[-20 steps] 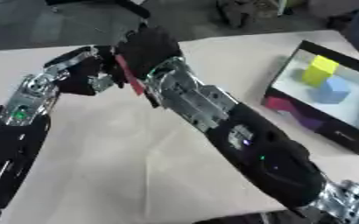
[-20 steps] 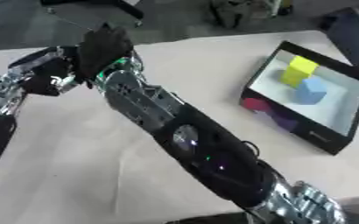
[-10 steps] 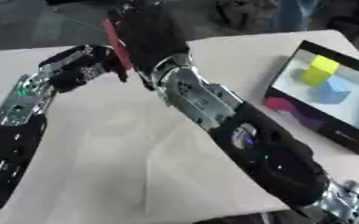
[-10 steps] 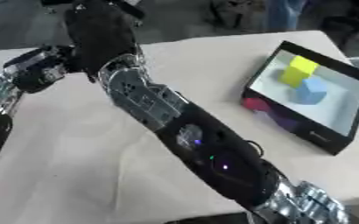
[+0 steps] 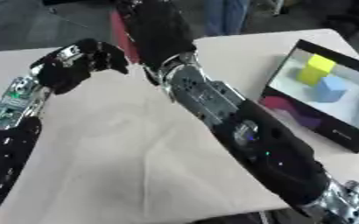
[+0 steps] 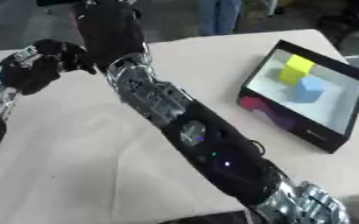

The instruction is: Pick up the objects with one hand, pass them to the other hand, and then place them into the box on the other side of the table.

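Note:
My right arm stretches from the lower right across the table to the far left. Its hand (image 5: 158, 30) is seen from the back, raised above the table's far edge, and a flat red object (image 5: 121, 28) shows along its left side, held in it. My left hand (image 5: 75, 68) hangs just below and to the left, fingers curled, apart from the red object and holding nothing. The black box (image 5: 320, 127) stands at the right with a yellow block (image 5: 317, 69) and a blue block (image 5: 332, 89) inside.
The beige table (image 5: 121, 153) spreads under both arms. My right forearm (image 5: 244, 131) lies diagonally across the middle, between the left hand and the box. The box's near wall carries a pink and purple mark (image 5: 278, 106).
The right hand has risen up and away from the left hand, taking the red object with it. The left hand has stayed behind, curled, now apart from the object.

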Action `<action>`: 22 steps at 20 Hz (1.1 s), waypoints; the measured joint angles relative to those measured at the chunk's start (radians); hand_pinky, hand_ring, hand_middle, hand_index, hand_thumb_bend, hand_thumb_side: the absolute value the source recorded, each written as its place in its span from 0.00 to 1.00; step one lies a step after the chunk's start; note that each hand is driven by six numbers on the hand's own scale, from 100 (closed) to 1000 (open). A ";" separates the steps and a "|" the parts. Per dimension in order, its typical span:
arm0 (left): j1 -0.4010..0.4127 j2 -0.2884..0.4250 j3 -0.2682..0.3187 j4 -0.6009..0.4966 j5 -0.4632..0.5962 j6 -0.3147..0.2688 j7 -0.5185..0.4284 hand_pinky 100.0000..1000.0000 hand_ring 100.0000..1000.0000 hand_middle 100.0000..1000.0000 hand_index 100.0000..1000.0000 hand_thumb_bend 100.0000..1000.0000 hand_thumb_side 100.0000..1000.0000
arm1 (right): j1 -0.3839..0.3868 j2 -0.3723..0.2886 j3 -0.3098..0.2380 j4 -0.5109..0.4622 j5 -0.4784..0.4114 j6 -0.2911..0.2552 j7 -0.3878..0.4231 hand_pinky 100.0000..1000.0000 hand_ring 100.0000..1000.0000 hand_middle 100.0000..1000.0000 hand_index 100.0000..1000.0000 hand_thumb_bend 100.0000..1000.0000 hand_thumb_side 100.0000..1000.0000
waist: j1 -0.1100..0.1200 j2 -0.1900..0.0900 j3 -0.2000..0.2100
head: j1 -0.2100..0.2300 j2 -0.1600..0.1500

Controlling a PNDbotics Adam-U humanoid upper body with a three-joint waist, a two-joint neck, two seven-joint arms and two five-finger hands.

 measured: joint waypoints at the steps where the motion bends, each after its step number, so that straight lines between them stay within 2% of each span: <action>1: 0.019 0.023 0.017 -0.001 0.000 -0.005 0.005 0.77 0.64 0.61 0.74 0.00 0.89 | 0.007 -0.028 -0.022 0.002 0.008 0.017 -0.003 0.00 0.30 0.22 0.17 0.00 0.00 | 0.000 0.000 0.000 | -0.019 0.000; 4: 0.094 0.095 0.092 -0.018 0.015 -0.021 0.021 0.77 0.63 0.60 0.73 0.00 0.82 | 0.041 -0.121 -0.107 0.026 0.016 0.120 -0.029 0.00 0.29 0.22 0.20 0.00 0.00 | 0.003 0.000 0.002 | -0.090 0.001; 9: 0.256 0.171 0.256 -0.104 0.083 -0.029 0.029 0.76 0.62 0.58 0.72 0.00 0.75 | 0.120 -0.266 -0.274 0.145 -0.024 0.382 -0.130 0.00 0.29 0.22 0.25 0.00 0.00 | 0.006 0.000 0.018 | -0.199 0.007; 11: 0.314 0.178 0.313 -0.143 0.100 -0.026 0.026 0.76 0.62 0.58 0.72 0.00 0.74 | 0.142 -0.303 -0.337 0.210 -0.068 0.460 -0.171 0.00 0.30 0.24 0.27 0.00 0.00 | 0.006 0.000 0.024 | -0.229 0.008; 14: 0.384 0.175 0.388 -0.198 0.118 -0.017 0.017 0.76 0.62 0.58 0.72 0.00 0.73 | 0.168 -0.344 -0.444 0.317 -0.171 0.512 -0.236 0.00 0.31 0.26 0.30 0.00 0.00 | 0.005 0.000 0.031 | -0.256 0.008; 17: 0.409 0.163 0.430 -0.239 0.130 -0.004 0.004 0.76 0.62 0.58 0.72 0.00 0.73 | 0.172 -0.361 -0.500 0.399 -0.294 0.526 -0.328 0.00 0.31 0.26 0.30 0.00 0.00 | 0.005 0.000 0.033 | -0.266 0.008; 18: 0.411 0.160 0.437 -0.246 0.132 -0.001 0.001 0.76 0.61 0.57 0.72 0.00 0.74 | 0.172 -0.362 -0.506 0.419 -0.333 0.528 -0.362 0.00 0.49 0.46 0.62 0.00 0.00 | 0.005 0.000 0.033 | -0.268 0.008; 19: 0.412 0.158 0.442 -0.252 0.134 0.002 -0.002 0.76 0.61 0.57 0.72 0.00 0.74 | 0.173 -0.362 -0.510 0.435 -0.369 0.529 -0.393 0.20 0.55 0.53 0.69 0.00 0.00 | 0.005 0.000 0.034 | -0.268 0.008; 20: 0.421 0.152 0.451 -0.257 0.136 0.004 -0.004 0.76 0.62 0.57 0.72 0.00 0.75 | 0.181 -0.362 -0.518 0.451 -0.399 0.530 -0.413 0.33 0.59 0.57 0.73 0.00 0.09 | 0.005 0.000 0.037 | -0.268 0.008; 21: 0.438 0.142 0.464 -0.262 0.136 0.007 -0.007 0.76 0.62 0.57 0.72 0.00 0.76 | 0.197 -0.360 -0.530 0.470 -0.425 0.530 -0.424 0.60 0.68 0.69 0.82 0.23 0.39 | 0.005 0.000 0.041 | -0.266 0.008; 22: 0.456 0.130 0.478 -0.269 0.136 0.010 -0.010 0.76 0.62 0.58 0.72 0.00 0.76 | 0.216 -0.360 -0.544 0.491 -0.447 0.530 -0.427 0.64 0.70 0.71 0.84 0.27 0.45 | 0.005 0.000 0.045 | -0.265 0.008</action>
